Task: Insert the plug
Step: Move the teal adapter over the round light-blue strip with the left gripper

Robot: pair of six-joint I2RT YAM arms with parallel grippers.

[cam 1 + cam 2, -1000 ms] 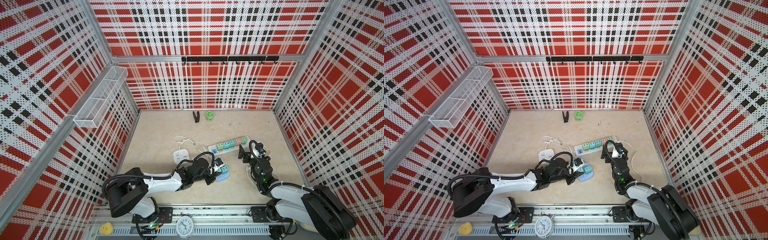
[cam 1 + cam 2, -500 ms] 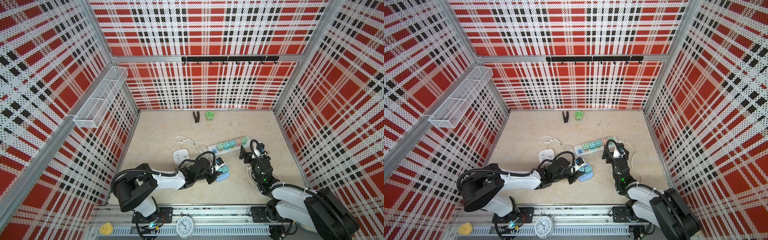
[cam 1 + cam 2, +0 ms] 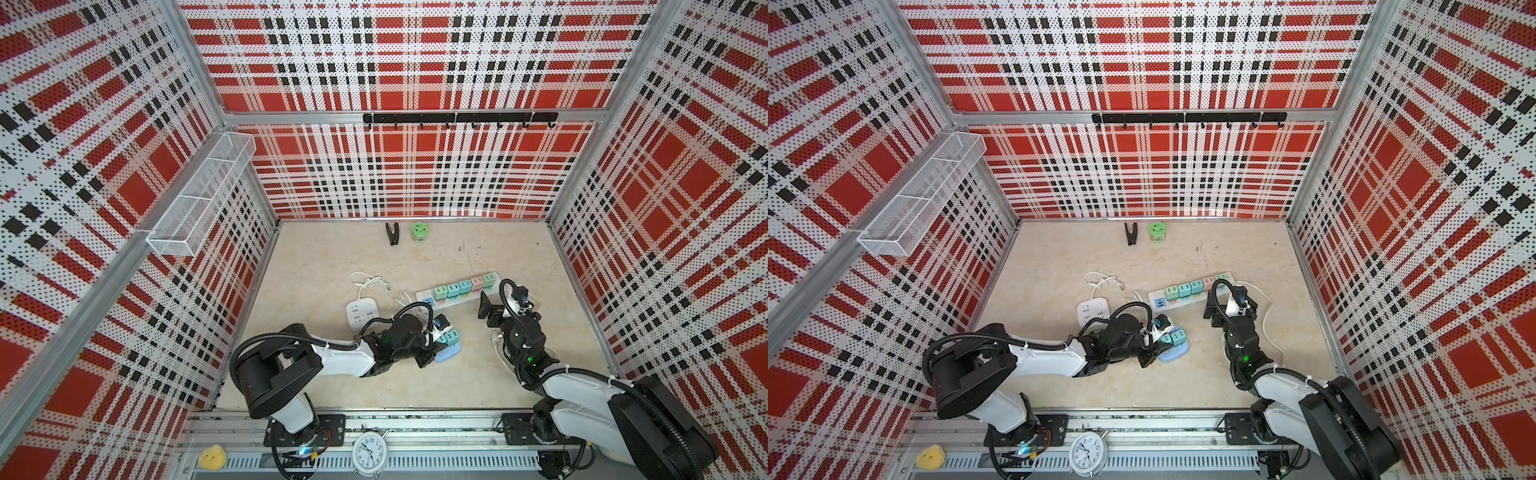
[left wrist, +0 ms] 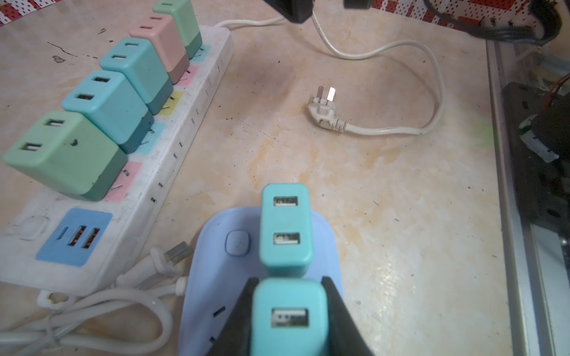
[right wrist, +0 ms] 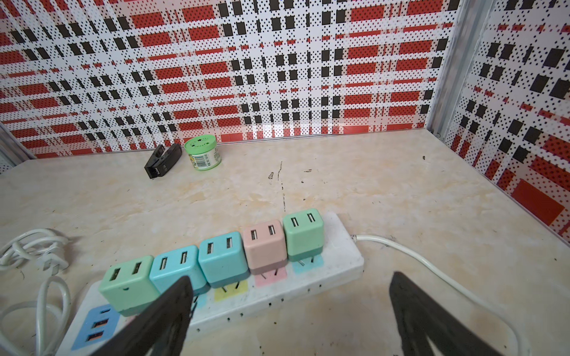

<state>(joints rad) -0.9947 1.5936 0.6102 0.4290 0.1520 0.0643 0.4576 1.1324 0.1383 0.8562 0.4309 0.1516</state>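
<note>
Left fingers (image 4: 237,311) are closed on the teal plug (image 4: 288,317), one on each side face, with the USB face turned up toward the wrist camera. The plug sits over the blue strip (image 4: 216,277), directly beside a second teal plug (image 4: 285,228) that stands seated there. The prongs are hidden under the body, so we cannot tell whether they have entered the slots. The blue strip lies on the worktop (image 4: 385,200) just beside the white strip (image 4: 197,123), which carries five plugs in a row.

Right fingers (image 5: 166,308) are spread wide and hold nothing, hovering by the white strip in front of its row.

Handling, our judgement: the plug is a small rigid plastic cube, light and smooth-sided, so it could slip or twist in the grip under a push. The best hold is the present one, on the flat side faces, which keeps it square. The blue strip looks light and may slide or tip under insertion force. We would press straight down and consider bracing it with the free fingers.
</note>
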